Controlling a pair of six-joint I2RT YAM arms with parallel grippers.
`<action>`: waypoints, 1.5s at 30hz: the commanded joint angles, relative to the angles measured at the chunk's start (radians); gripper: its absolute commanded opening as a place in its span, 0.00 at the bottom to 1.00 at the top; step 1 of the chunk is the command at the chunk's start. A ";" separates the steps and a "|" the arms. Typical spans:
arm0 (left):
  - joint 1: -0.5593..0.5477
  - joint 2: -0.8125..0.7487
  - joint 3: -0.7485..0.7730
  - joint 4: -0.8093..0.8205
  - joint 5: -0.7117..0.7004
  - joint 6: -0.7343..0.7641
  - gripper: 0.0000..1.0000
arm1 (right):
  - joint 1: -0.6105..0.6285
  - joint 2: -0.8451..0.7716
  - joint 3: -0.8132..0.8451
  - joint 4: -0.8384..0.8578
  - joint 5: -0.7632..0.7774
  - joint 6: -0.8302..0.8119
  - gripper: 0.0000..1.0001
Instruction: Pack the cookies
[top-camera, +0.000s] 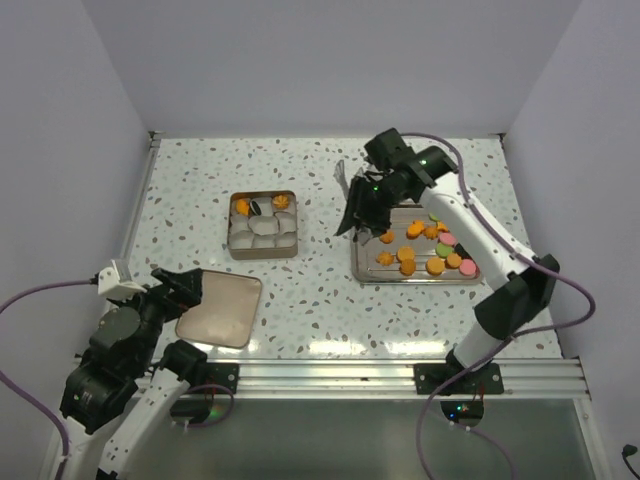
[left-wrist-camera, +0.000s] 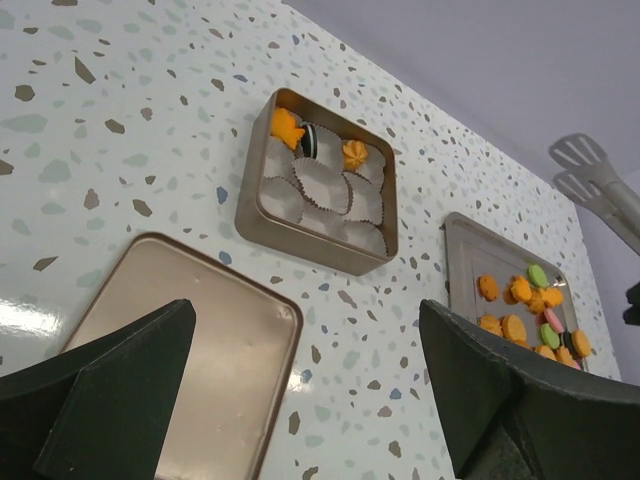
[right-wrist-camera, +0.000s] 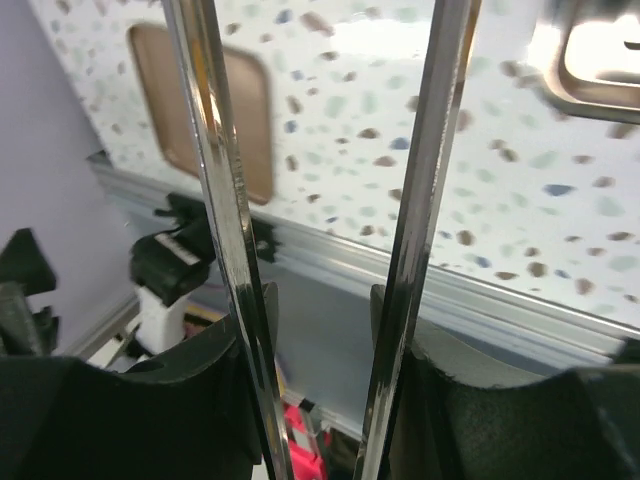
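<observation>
Between the right gripper's (top-camera: 365, 215) clenched fingers (right-wrist-camera: 150, 400) stand metal tongs (right-wrist-camera: 215, 150); cookies (top-camera: 407, 255) lie on the steel tray (top-camera: 365, 276) beneath and beside them. The left gripper's (left-wrist-camera: 305, 330) fingers spread, released, above the tin lid (left-wrist-camera: 200, 330).

Speckled table (top-camera: 320, 170): tin (top-camera: 264, 254), lid (top-camera: 220, 308), tray (top-camera: 368, 268)

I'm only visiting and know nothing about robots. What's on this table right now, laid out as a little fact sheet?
Container: square tin lined with white paper cups
Packed: three cookies in the tin's far row, two orange and one dark
Waiting: loose cookies, mostly orange, on a metal tray
Cover: lid lying flat, off the tin
Left arm: left gripper open, empty, above the lid
Right arm: right gripper shut on tongs, at the tray's left end
</observation>
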 joint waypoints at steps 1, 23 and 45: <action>-0.006 0.067 0.026 0.052 0.040 0.050 1.00 | -0.096 -0.094 -0.183 -0.073 0.116 -0.100 0.45; -0.006 0.076 0.020 0.050 0.029 0.049 1.00 | -0.424 -0.030 -0.411 -0.038 0.046 -0.273 0.46; -0.006 0.078 0.009 0.058 0.026 0.039 1.00 | -0.426 -0.006 -0.512 -0.007 0.041 -0.250 0.45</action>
